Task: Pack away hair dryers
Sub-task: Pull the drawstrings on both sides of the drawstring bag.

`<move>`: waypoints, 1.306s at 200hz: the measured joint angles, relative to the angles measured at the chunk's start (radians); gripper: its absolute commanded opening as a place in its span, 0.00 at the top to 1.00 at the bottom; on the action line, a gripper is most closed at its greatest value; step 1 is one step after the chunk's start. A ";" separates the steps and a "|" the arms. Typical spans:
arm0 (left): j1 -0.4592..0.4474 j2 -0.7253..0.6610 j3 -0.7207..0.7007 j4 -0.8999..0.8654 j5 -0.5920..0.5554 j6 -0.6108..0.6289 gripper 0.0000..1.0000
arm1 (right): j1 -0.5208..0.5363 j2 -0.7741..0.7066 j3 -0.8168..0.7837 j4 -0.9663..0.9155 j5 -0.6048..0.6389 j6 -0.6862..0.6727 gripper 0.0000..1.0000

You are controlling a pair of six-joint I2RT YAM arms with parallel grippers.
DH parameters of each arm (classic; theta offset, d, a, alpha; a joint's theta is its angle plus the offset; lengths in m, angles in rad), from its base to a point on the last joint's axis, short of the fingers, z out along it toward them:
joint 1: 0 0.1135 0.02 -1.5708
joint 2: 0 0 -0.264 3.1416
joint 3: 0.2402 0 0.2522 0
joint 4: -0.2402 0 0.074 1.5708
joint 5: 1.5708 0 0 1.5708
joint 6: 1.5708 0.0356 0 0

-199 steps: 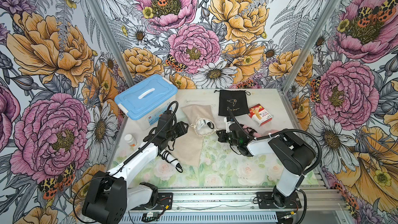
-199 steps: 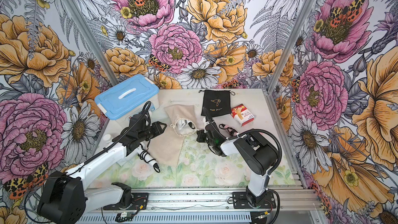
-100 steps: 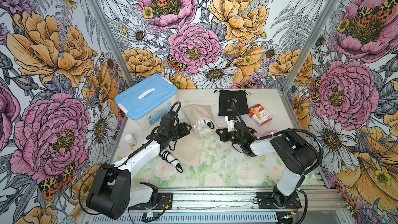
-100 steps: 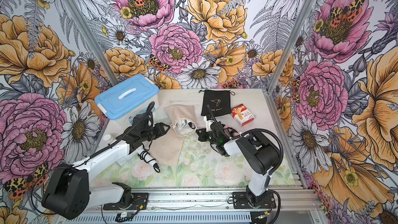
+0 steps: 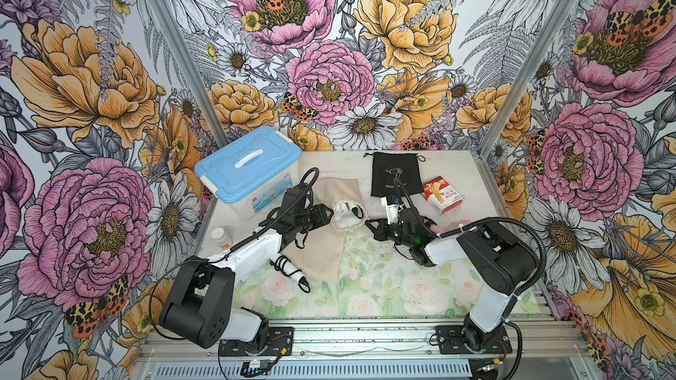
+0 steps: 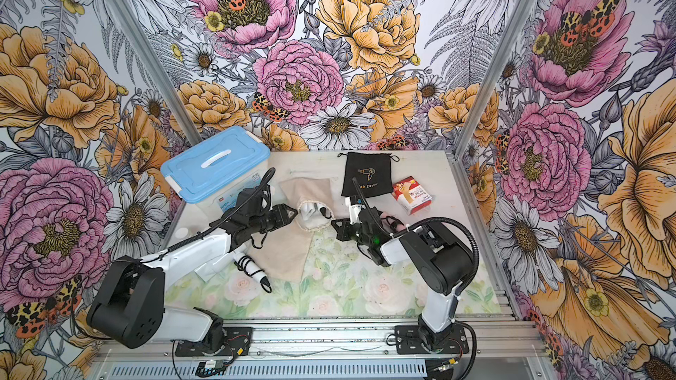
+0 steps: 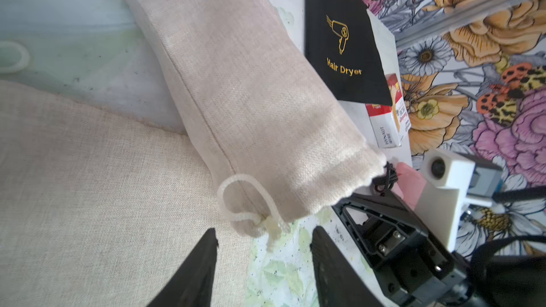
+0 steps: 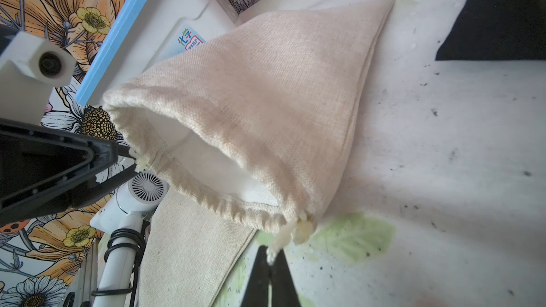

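Left gripper has crept up to the beige pouch mid-way across the worktop, jaws apart. Right gripper pinches its drawstring (presumably keeping the mouth open), white hair dryer sitting inside.

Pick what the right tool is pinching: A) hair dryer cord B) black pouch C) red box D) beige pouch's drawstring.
D: the right wrist view shows the right tool shut on the drawstring at the mouth of the beige pouch.
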 measured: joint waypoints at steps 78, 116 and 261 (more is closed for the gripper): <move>0.029 -0.011 -0.130 0.228 0.040 -0.417 0.46 | 0.000 0.013 -0.010 0.047 -0.014 0.001 1.00; 0.029 -0.014 -0.156 0.302 0.035 -0.547 0.46 | 0.000 0.019 -0.011 0.074 -0.021 0.004 1.00; 0.009 0.025 -0.162 0.384 0.016 -0.683 0.50 | 0.000 0.024 -0.024 0.112 -0.029 0.023 1.00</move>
